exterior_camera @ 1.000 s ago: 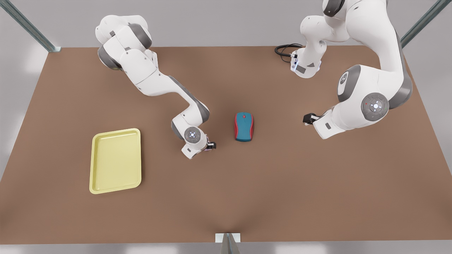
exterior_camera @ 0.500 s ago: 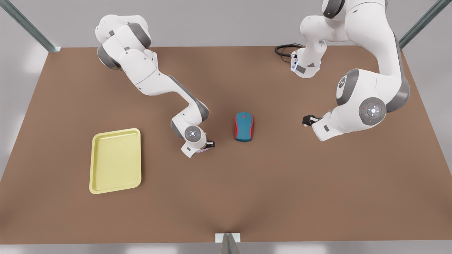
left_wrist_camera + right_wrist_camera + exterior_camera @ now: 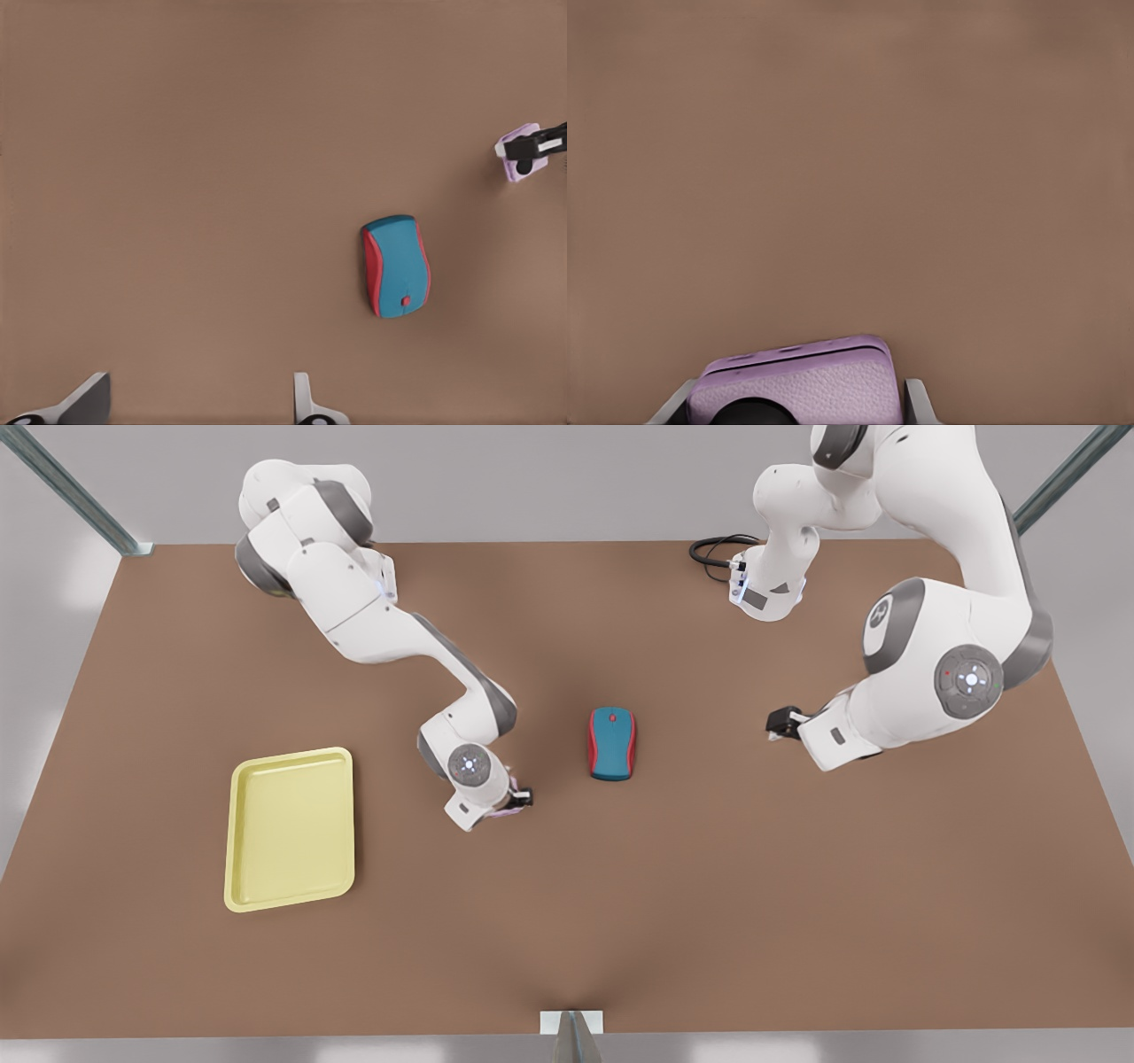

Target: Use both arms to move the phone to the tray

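since a second ago, the right gripper [image 3: 523, 798] has shifted slightly away from the mouse [image 3: 612, 743] toward the tray [image 3: 290, 829], its fingers [image 3: 917, 400] clamped on the pale pink phone [image 3: 799, 385] above the brown table [image 3: 709, 886]. the left gripper [image 3: 780, 723], fingers [image 3: 303, 400] spread and empty, has drawn back from the mouse. grey walls surround the table.

The phone [image 3: 796, 385] looks leather-grained and matt; the table [image 3: 709, 886] is smooth matt brown.

White jointed arms [image 3: 390, 633] with grey joints, small black claws [image 3: 523, 797].
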Controlling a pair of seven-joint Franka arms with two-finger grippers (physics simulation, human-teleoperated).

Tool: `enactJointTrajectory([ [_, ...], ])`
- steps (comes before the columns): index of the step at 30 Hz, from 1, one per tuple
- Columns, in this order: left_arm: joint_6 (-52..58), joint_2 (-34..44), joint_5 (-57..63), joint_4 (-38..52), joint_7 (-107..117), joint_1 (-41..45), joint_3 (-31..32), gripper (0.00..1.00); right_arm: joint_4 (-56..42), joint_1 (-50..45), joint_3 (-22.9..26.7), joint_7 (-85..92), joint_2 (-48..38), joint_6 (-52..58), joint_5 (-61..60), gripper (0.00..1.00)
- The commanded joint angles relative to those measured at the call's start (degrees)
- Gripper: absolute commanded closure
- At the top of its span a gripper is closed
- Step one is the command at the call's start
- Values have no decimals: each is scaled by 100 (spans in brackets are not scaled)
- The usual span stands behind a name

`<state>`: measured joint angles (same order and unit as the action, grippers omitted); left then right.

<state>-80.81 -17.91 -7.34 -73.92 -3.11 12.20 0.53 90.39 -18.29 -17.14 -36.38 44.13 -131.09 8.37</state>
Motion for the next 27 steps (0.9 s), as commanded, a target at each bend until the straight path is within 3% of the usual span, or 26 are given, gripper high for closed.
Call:
enactJointTrajectory([
  [1,65,6,4,9,-41,1,-1,0,-39,115,105,613,-176,189,41,30],
  [5,224,-11,13,1,-32,1,-18,0,120,669,509,2063,-651,610,6,30],
  [7,224,59,13,53,-50,1,-361,0,409,994,808,2855,-941,681,6,30],
  [12,312,-29,13,-17,-41,1,-405,0,735,1381,2328,5806,-1047,558,-1056,30],
  [13,329,-29,13,-17,-50,1,-405,0,928,1460,2425,6063,-1012,330,-1101,30],
  [14,338,-29,13,-17,-59,1,-405,0,1095,1521,2461,6212,-1012,109,-1101,27],
  [15,329,-29,13,-17,-59,1,-405,0,1201,1583,2627,6327,-1021,101,-1101,3],
  [22,329,-108,391,-8,-59,1,-405,0,612,1442,2461,5133,-1846,408,-1049,0],
  [25,355,-99,391,-8,-50,1,-405,0,-188,1513,1767,3559,-2655,2806,-574,0],
  [27,382,-99,391,-8,-50,1,-405,0,-91,1513,1766,3444,-3419,3799,-565,0],
])
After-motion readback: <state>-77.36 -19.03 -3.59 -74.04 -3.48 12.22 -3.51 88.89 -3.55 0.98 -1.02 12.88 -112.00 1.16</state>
